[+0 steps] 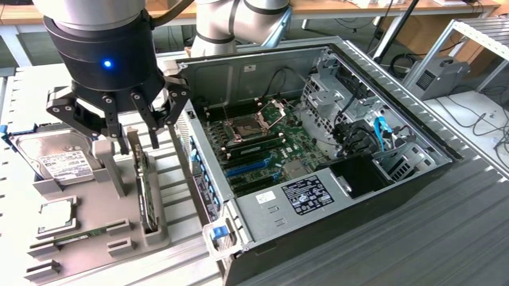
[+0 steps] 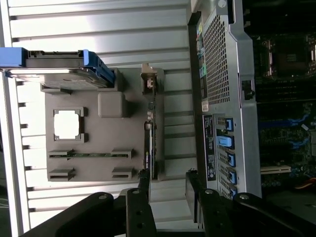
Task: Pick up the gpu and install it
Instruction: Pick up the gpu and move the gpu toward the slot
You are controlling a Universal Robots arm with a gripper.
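The gpu (image 1: 144, 190) stands on its edge in a slot of the grey holder tray (image 1: 104, 202), to the exterior view's left of the open computer case (image 1: 318, 149). My gripper (image 1: 139, 140) hangs just above the card's far end, open, with nothing between its fingers. In the wrist view the gpu (image 2: 149, 143) appears edge-on as a thin dark strip with its silver bracket end farthest from me. There the black fingers (image 2: 143, 185) of the gripper (image 2: 168, 185) stand wide apart, roughly over the card's near end and apart from it.
The tray also holds a hard drive (image 1: 59, 158) with blue rails, a processor (image 1: 56, 215) and a narrow memory stick (image 1: 80, 234). The case's side wall (image 2: 224, 98) stands close beside the tray. Blue expansion slots (image 1: 247, 170) lie on the motherboard inside the case.
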